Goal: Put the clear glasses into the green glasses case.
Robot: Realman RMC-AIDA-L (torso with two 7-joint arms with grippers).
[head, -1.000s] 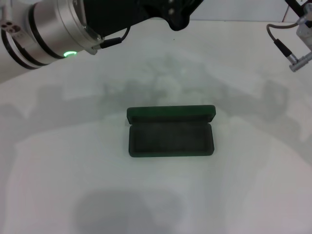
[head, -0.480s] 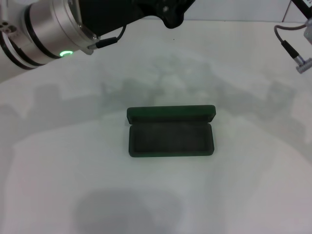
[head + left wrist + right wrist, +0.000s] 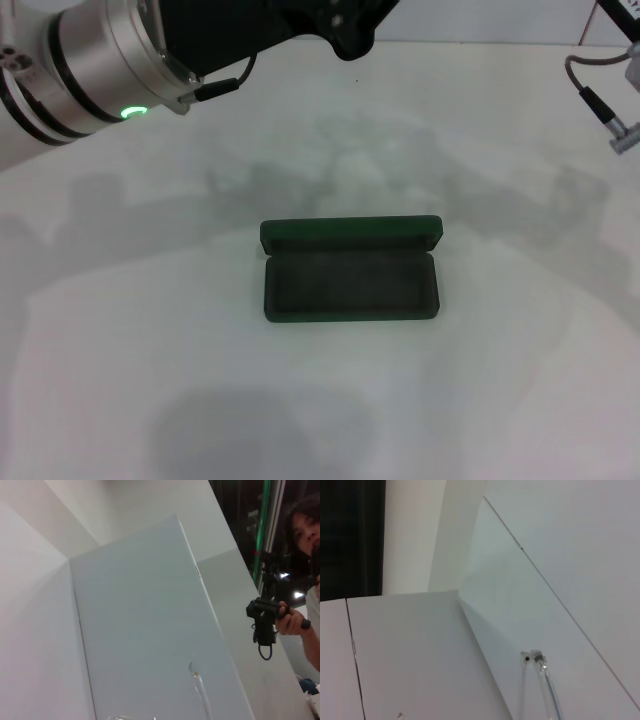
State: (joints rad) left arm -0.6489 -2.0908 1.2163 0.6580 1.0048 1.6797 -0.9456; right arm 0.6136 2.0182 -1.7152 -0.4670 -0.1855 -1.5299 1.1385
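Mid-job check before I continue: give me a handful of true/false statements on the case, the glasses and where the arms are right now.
1. The green glasses case lies open on the table. True.
2. The clear glasses already lie inside the case. False: the lining shows bare, nothing in it.
3. The case's lid stands on its far side, away from the robot. True.
4. The left arm is low over the case. False: it is raised at the far left, well away from it.
5. A thin clear glasses arm with a small hinge shows in the right wrist view. True; a similar clear piece shows in the left wrist view.
6. The case sits at the table's right edge. False: it is near the middle.
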